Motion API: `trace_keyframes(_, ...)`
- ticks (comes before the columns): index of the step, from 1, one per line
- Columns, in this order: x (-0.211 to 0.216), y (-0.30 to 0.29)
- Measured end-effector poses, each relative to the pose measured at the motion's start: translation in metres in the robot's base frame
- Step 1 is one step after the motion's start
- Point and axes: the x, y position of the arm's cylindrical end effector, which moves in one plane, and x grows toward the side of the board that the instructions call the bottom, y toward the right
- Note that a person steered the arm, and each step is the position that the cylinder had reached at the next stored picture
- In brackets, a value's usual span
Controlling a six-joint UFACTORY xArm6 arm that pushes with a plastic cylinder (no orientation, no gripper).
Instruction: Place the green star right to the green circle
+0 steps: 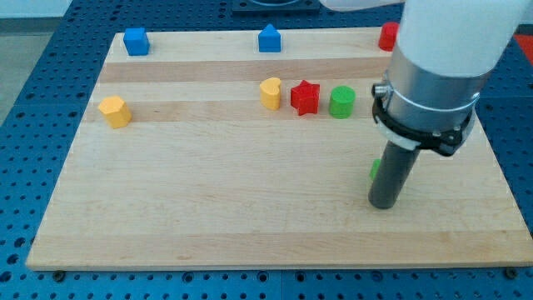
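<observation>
Green star point(375, 168) peeks from behind my tip point(383, 203) near worktop's point(208, 225) right edge, below green circle point(341, 102); next, push it upward. No jaws.

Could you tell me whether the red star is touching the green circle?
Apart: the camera view shows bare wood between the red star and the green circle.

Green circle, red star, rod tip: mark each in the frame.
green circle point(341, 101), camera view, top face.
red star point(306, 97), camera view, centre of top.
my tip point(383, 204), camera view, rod's bottom end.
</observation>
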Motion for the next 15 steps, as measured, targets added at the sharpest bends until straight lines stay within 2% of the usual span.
trace_keyframes(3,-0.031,0.013)
trace_keyframes(8,-0.045,0.014)
trace_keyframes(12,-0.090,0.017)
trace_keyframes(15,-0.111,0.042)
